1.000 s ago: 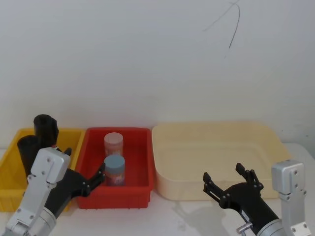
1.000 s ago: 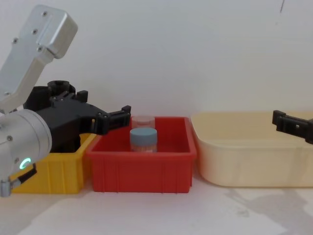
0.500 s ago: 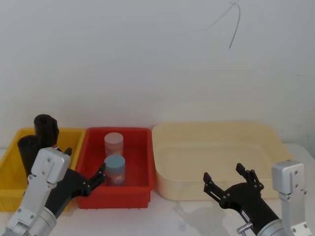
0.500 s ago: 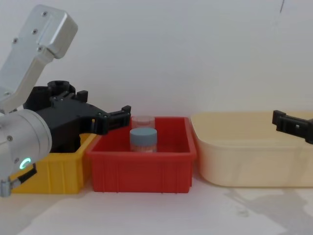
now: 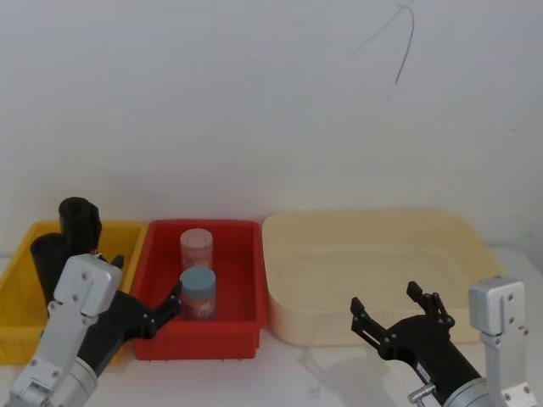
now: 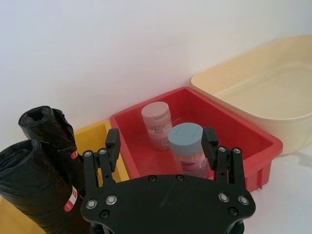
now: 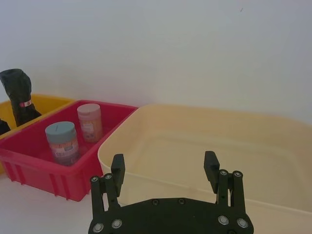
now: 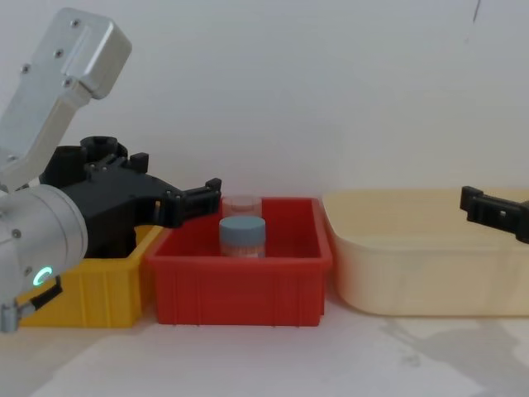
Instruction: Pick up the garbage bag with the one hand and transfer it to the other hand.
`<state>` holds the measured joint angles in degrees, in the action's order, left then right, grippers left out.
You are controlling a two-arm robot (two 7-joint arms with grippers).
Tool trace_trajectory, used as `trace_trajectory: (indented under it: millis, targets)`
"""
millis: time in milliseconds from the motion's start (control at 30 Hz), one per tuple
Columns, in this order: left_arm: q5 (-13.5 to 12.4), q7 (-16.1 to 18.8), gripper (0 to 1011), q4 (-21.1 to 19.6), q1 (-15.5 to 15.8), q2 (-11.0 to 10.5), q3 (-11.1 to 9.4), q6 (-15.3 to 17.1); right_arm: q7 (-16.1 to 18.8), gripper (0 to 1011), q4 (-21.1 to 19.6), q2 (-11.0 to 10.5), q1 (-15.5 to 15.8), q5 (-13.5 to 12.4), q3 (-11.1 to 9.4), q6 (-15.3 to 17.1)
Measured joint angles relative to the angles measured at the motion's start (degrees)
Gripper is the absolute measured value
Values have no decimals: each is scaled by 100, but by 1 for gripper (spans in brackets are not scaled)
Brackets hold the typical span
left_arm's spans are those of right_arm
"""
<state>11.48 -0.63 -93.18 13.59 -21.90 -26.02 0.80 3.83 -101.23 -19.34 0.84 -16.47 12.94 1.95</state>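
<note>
Black plastic is soft and slippery, and that is the main worry here. The garbage bag (image 6: 29,183) stands in the yellow bin (image 5: 127,231) on the robot's left. A second roll (image 6: 48,129) stands right behind it, so close I cannot tell if they touch.

The cream tub (image 5: 373,222) is the biggest thing, and it sits out of the way on the right. The red bin (image 5: 248,284) is in the middle, right next to the yellow one.

The left gripper (image 6: 161,141) hangs over the front of these two bins with its fingers spread wide. It holds nothing. In its wrist view it points at the jars more than at the rolls. If it goes straight in, I think it could bump the blue-lidded jar (image 5: 197,288) or the pink jar (image 5: 195,246).

If it turns to the rolls, a finger could hit the yellow wall. It could also pinch both rolls or tip the second one over. A loose pinch could let the bag slide out.

The right gripper (image 7: 164,161) waits low in front of the cream tub with its fingers wide too. It is well apart from the left one, so the bag has a long way to travel.

The wall (image 5: 254,102) behind is plain white. The table (image 5: 322,373) is white too, with faint smudges. A thin dark curved line (image 5: 405,47) marks the wall up high.
</note>
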Motion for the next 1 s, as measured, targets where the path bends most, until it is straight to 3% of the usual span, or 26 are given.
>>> trace_trajectory:
  millis: [1000]
  targets:
    - [51,-122,1001,10,-1,-43,44,-35,0,1000,0,0,0,0,0,0]
